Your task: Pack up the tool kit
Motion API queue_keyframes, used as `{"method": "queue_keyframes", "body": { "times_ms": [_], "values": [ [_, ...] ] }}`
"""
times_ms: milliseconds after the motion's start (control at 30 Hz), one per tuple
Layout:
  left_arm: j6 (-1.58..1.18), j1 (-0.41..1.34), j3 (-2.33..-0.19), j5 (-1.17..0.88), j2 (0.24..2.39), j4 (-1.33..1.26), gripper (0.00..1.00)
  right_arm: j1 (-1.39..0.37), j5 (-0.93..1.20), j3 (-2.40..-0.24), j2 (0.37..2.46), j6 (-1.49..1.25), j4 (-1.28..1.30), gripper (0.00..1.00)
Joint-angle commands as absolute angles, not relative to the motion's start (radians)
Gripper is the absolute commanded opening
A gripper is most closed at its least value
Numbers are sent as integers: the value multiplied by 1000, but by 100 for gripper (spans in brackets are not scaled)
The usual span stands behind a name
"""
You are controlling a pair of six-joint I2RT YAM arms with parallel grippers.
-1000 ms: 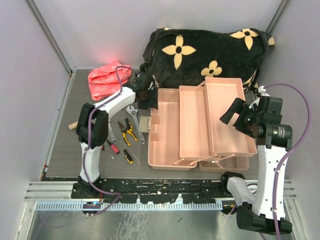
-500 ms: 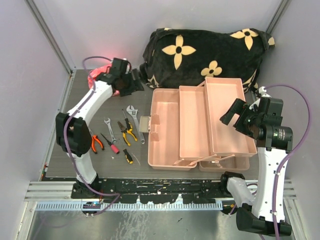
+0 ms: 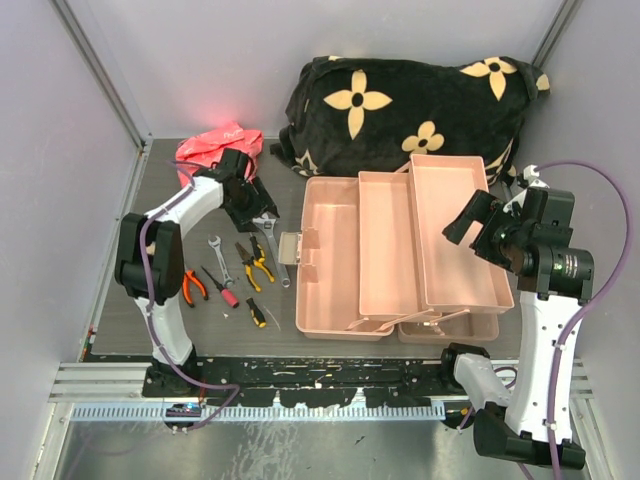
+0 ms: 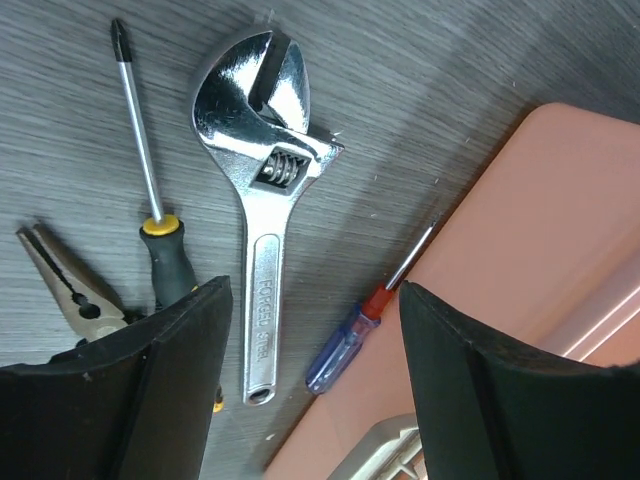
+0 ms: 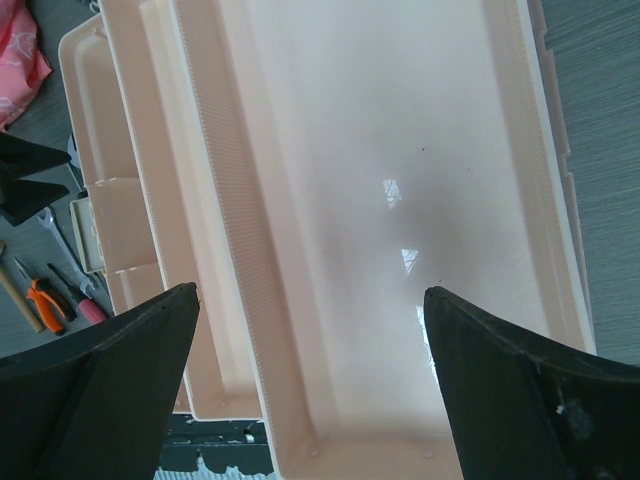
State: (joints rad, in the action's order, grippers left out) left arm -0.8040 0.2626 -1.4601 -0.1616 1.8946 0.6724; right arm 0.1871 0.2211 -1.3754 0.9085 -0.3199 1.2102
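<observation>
The salmon-pink toolbox lies open mid-table, its tiered trays spread to the right. Left of it lie a silver adjustable wrench, a small wrench, yellow pliers, orange pliers and screwdrivers. My left gripper hangs open just above the adjustable wrench. The wrench handle and a blue-and-red screwdriver show between its fingers, nothing held. My right gripper stands wide open over the empty right tray.
A bright pink bag lies at the back left. Black fabric with yellow flowers is heaped behind the toolbox. Grey walls close in both sides. A yellow-collared screwdriver and needle-nose pliers lie beside the wrench.
My left arm left the toolbox's left side, swung back toward the pink bag, then came down over the adjustable wrench, its jaws opening wider. The right arm barely shifted.
</observation>
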Motion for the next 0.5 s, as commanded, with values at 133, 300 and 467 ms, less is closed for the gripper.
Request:
{"method": "queue_keyframes", "body": {
  "times_ms": [133, 300, 467],
  "values": [
    [-879, 261, -1443, -214, 1945, 653, 66, 185, 203, -1418, 892, -316, 1235, 100],
    [-852, 276, -1464, -189, 1988, 679, 62, 184, 202, -1397, 882, -317, 1235, 100],
    [-791, 312, -1509, -143, 2020, 728, 61, 185, 204, -1379, 873, -320, 1227, 100]
  ]
}}
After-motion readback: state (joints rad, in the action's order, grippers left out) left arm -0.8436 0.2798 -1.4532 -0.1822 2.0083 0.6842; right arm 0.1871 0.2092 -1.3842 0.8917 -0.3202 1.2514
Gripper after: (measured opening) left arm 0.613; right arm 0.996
